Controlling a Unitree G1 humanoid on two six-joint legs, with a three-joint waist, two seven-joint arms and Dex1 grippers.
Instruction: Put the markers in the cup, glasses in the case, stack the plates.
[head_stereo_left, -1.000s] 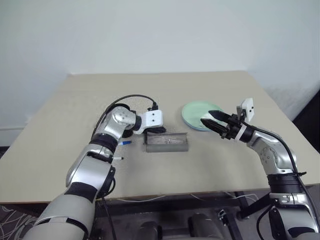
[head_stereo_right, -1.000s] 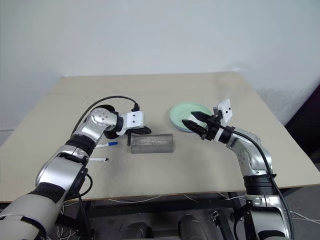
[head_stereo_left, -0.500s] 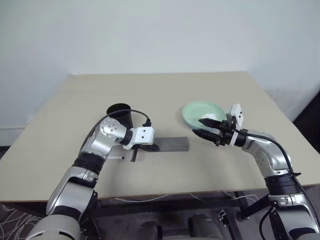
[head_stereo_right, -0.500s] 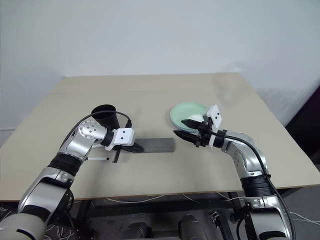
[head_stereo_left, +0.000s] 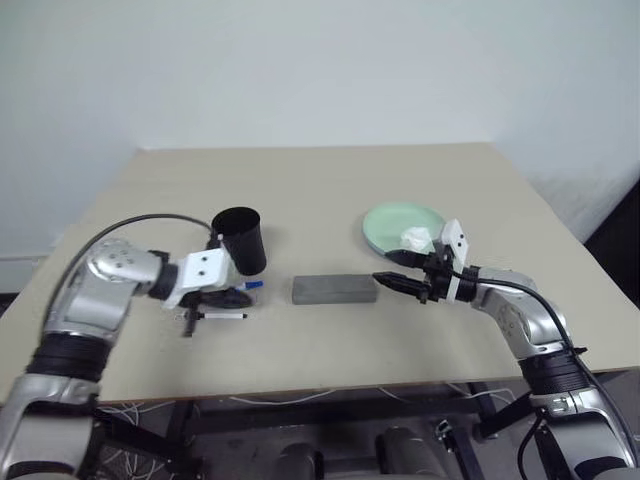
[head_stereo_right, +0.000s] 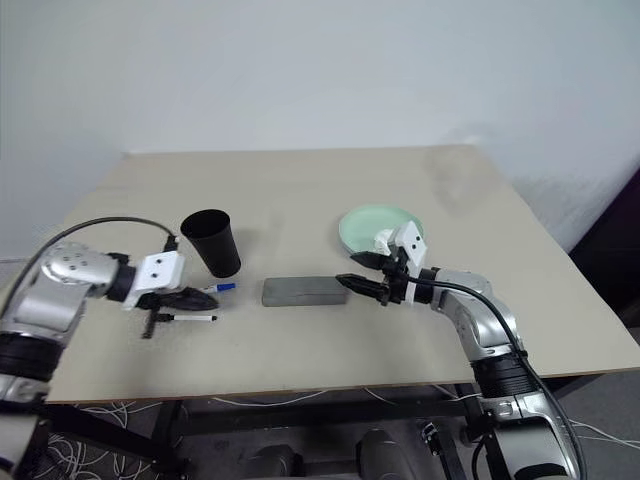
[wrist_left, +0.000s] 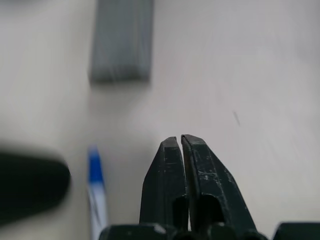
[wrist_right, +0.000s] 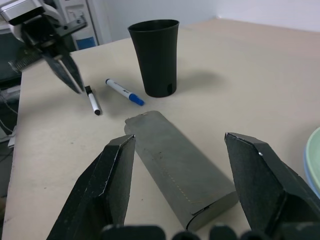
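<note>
Head views: we see cup (head_stereo_left: 240, 238) upright on surface (head_stereo_left: 320, 190), case (head_stereo_left: 335, 289) closed at its 4 o'clock, two markers (head_stereo_left: 233, 300) at its 6 o'clock, beside left gripper (head_stereo_right: 160, 300). Stacked plates (head_stereo_left: 392, 222) at case's 1 o'clock, tissue (head_stereo_left: 415, 237) on top.

Left wrist view: fingers (wrist_left: 172, 185) nearly touching, holding nothing; blue-capped marker (wrist_left: 97, 187) alongside. We judge markers light, smooth, prone to roll; pinch mid-barrel.

Right wrist view: right gripper (wrist_right: 182, 165) spread wide, empty, straddling case end. Case looks rigid; grip across narrow sides. No readable writing.
</note>
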